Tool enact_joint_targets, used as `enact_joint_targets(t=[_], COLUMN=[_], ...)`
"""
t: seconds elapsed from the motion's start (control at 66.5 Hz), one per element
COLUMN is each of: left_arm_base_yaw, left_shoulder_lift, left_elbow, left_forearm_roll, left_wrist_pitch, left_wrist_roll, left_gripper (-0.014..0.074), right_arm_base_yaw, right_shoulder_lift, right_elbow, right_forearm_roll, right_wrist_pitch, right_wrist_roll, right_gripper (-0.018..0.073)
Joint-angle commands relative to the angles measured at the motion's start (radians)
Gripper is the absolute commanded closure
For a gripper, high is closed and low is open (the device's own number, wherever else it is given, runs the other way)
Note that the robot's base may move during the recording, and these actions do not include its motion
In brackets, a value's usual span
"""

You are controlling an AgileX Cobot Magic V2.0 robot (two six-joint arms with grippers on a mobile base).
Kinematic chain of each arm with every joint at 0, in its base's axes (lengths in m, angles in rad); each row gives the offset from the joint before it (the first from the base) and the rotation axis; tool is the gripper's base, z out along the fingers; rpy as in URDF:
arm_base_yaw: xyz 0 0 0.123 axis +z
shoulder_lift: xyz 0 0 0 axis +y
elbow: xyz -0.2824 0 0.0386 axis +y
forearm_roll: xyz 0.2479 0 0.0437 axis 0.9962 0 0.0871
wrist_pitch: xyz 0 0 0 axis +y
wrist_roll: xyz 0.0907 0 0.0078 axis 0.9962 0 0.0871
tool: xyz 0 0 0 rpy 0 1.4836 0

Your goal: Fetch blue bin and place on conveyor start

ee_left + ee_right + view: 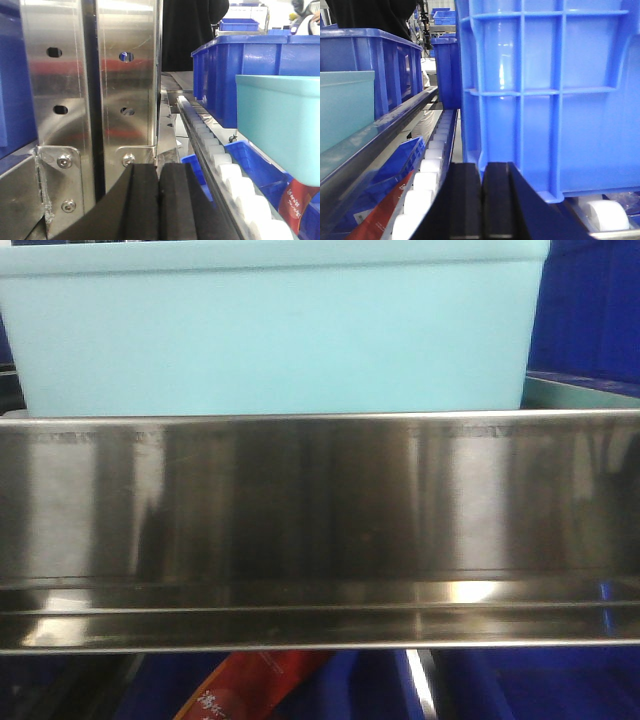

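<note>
Behind the steel rail (320, 500), blue bin (270, 335); left hand (159, 200), right hand (482, 200) closed.

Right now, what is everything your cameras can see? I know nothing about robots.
blue bin: one, pale turquoise, just above the rail in the front view.
steel rail: one, shiny silver, running across the whole front view.
ribbed bins: several, dark blue, to both sides of the pale bin and further back; one is very close to the right wrist camera.
rollers: rows, white, along tracks below the bins.
red packet: one, red with pale writing, low down below the rail.
steel posts: two, silver with holes, close to the left wrist camera.
left gripper: one, black pads, closed, holding nothing.
right gripper: one, black pads, closed, holding nothing.
</note>
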Motion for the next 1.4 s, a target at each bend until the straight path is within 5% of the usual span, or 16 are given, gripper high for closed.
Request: enact_joint_targets(t=[0.0,0.767,0.933,1.038,1.144,1.249,1.384], left_arm_base_yaw=[-0.006,-0.006,-0.006,-0.006,-0.006,-0.006,-0.006], left_shoulder_lift=[-0.003,-0.003,-0.003,-0.003,-0.003,0.012,0.090], left_elbow=[-0.003,-0.003,-0.003,-0.020,-0.135,-0.282,-0.431], left_forearm_roll=[-0.007,-0.007,-0.098,-0.115,-0.115,-0.104,-0.072], left_wrist_pitch=[-0.013,-0.063,-0.157,-0.202,-0.095,0.106,0.272], left_wrist_roll=[0.002,0.002,-0.003,-0.003,-0.003,-0.003,-0.003], left_gripper=[0.0707,0.0707,0.0707,0.0707,0.0707,0.0706,0.0666], right_arm_base_yaw=[0.001,0.001,0.003,0.003,0.003,0.009,0.010], right_shoulder_lift=[-0.002,-0.002,-0.002,-0.002,-0.002,0.027,0.098], right_elbow=[-0.001,-0.001,-0.001,-0.124,-0.294,-0.459,-0.587], right_forearm_roll=[0.002,0.002,0.032,0.032,0.032,0.032,0.032], right_wrist_pitch=[-0.022,-0.097,-0.179,-0.065,0.182,0.349,0.428], right_wrist_roll=[-0.005,-0.005,-0.005,-0.005,-0.005,-0.005,-0.005], right_gripper=[0.0721,0.0721,0.0721,0.0721,0.0714,0.0599,0.0258])
